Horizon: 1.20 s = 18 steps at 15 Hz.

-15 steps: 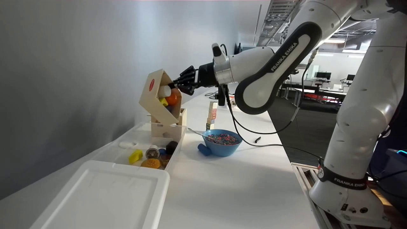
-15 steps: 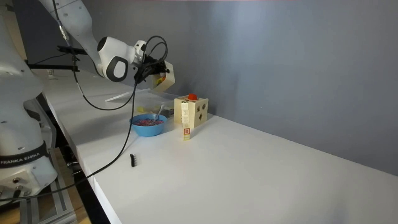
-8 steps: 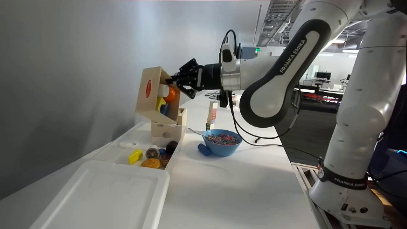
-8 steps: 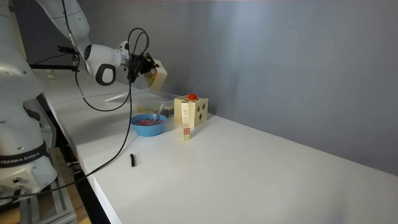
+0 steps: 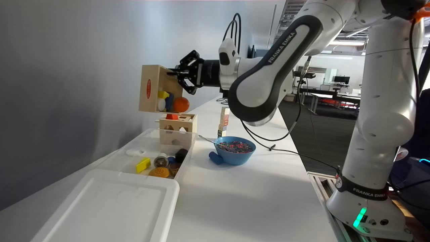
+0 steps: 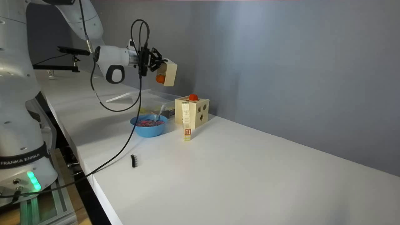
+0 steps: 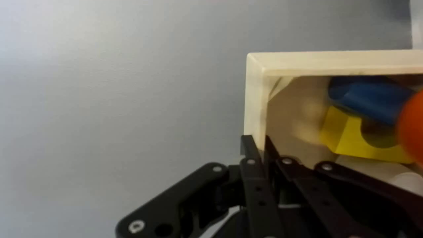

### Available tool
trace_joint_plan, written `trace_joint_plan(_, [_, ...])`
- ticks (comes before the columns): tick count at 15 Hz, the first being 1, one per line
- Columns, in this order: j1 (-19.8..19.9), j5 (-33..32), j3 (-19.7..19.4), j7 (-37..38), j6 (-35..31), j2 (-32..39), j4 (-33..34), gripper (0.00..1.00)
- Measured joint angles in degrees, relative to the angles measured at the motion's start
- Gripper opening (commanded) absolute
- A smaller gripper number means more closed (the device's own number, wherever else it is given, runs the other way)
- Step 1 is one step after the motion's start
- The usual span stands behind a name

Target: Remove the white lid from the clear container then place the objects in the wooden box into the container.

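Observation:
My gripper (image 5: pixel 173 71) is shut on the upper wall of the wooden box (image 5: pixel 148 101); the wrist view shows its fingertips (image 7: pixel 259 143) on either side of that wall. The box is held in the air, its open side facing the arm. An orange ball (image 5: pixel 181 104) bulges out at the lower edge of the opening. A yellow piece (image 5: pixel 163 94), a blue piece (image 5: pixel 169 101) and a white piece (image 5: pixel 161 104) lie inside. The clear container (image 5: pixel 116 164) stands below on the table and holds several toy pieces. The white lid (image 5: pixel 111 208) lies off it, at the near end.
The other wooden box (image 5: pixel 179 137), with a red piece (image 5: pixel 172 116) on top, stands below the held box. A blue bowl (image 5: pixel 237 158) with a spoon, a blue cylinder (image 5: pixel 216 158) and a block stack (image 5: pixel 223 121) are nearby. The grey wall (image 5: pixel 84 84) rises behind.
The held box has risen and turned from a tilt to nearly square, moving left in an exterior view. The ball and other pieces have shifted down to its lower side. My grip stays shut.

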State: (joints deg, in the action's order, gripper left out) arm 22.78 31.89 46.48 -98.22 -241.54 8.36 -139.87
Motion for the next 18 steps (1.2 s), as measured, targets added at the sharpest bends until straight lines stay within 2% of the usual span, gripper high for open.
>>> trace_joint_plan(1, [-2.87, 1.26, -2.39, -3.68, 0.06, 1.1, 2.52, 0.02])
trace_joint_plan(2, [-5.85, 3.14, -4.6, -7.1, 0.19, 2.21, 5.11, 0.06])
trace_joint_plan(4, [-10.54, 10.63, -5.48, -13.6, 0.11, 6.44, 9.08, 0.06])
trace_joint_plan(6, [-12.74, 12.39, -5.42, -15.46, -0.61, 10.1, 10.66, 0.06])
trace_joint_plan(9, [-12.85, 12.47, -5.55, -16.1, -0.71, 11.72, 11.57, 0.02])
trace_joint_plan(10, [-14.86, 12.46, -8.15, -15.34, 0.43, 11.32, 11.63, 0.02])
trace_joint_plan(13, [-25.68, 11.37, -20.43, -12.62, -0.5, 10.47, 11.7, 0.02])
trace_joint_plan(18, [-43.82, 4.39, -40.98, -12.61, 0.06, 7.79, 14.64, 0.02])
